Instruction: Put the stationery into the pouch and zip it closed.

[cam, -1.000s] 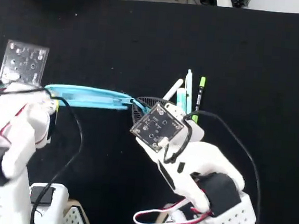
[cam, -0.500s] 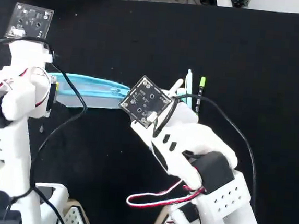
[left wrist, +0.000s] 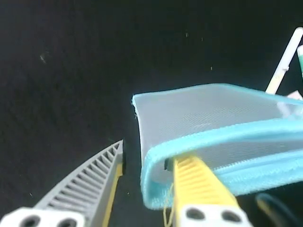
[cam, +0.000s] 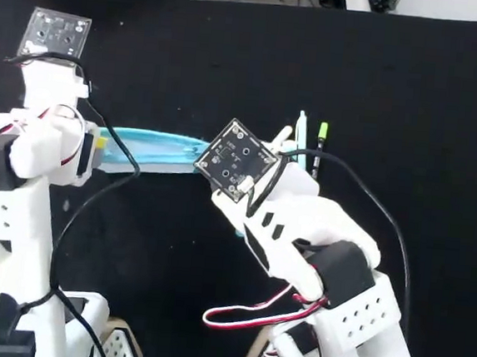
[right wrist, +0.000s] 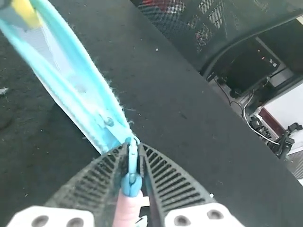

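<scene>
The light blue mesh pouch (cam: 157, 150) hangs stretched between both arms above the black table. In the left wrist view, my left gripper (left wrist: 147, 158) stands open at the pouch's (left wrist: 208, 118) end. Its yellow finger (left wrist: 196, 182) is hooked inside the opening and its grey finger (left wrist: 90, 187) stays outside, apart from the fabric. At the other end of the pouch (right wrist: 66, 71), my right gripper (right wrist: 135, 146) is shut on the blue zipper pull (right wrist: 130, 177). A teal pen (cam: 301, 134), a green pen (cam: 321, 140) and a white pen (cam: 280, 138) lie beside the right arm.
The black table (cam: 413, 93) stretches wide behind and to the right of the pens. The right arm's camera board (cam: 240, 160) hides the pouch's right end. Cables hang from both arms near the front edge.
The left arm's wrist has come down a little and moved away from the front. The right gripper has barely moved at its end of the pouch.
</scene>
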You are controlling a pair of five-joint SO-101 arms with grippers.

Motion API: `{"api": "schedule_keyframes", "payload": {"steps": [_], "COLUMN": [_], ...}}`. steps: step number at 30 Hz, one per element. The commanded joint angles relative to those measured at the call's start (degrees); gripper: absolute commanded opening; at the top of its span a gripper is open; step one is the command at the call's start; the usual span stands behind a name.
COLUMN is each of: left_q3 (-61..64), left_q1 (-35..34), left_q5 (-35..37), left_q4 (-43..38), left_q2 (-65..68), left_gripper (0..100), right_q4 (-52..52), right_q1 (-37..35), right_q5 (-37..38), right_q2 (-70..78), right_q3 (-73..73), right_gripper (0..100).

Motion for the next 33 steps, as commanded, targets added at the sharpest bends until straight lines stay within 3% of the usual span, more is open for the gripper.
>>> {"api": "schedule_keyframes", "payload": {"steps": [1,2,9,15,21,27,33], "left_q3": [0.66,0.92,3.03,2.59,9.71,21.85,24.66], "left_q1": [0.48,0.48,0.66,2.42,8.13,7.87,5.41], "left_q5": [0.44,0.44,6.07,6.59,6.77,6.77,3.6], "left_q4": [-0.09,-0.09,-0.09,-0.35,-7.74,-15.12,-17.93], "left_q2": [-0.18,-0.18,-0.26,-2.2,-14.95,-17.85,-17.93], "left_gripper": [7,3,3,3,3,3,3], "right_q4": [0.26,0.26,1.93,1.93,1.85,1.85,-0.26], "right_q1": [0.7,0.7,-1.05,-1.93,-1.93,-1.76,-1.49], "right_q5": [0.35,0.18,0.09,-0.09,-0.09,0.26,0.35], "right_q2": [0.04,0.04,-0.04,-0.4,-5.41,-10.24,-10.59], "right_q3": [-2.68,-2.68,-1.1,-1.1,1.63,5.58,10.07], "right_gripper": [1.1,1.1,1.1,1.1,1.1,1.1,1.1]}}
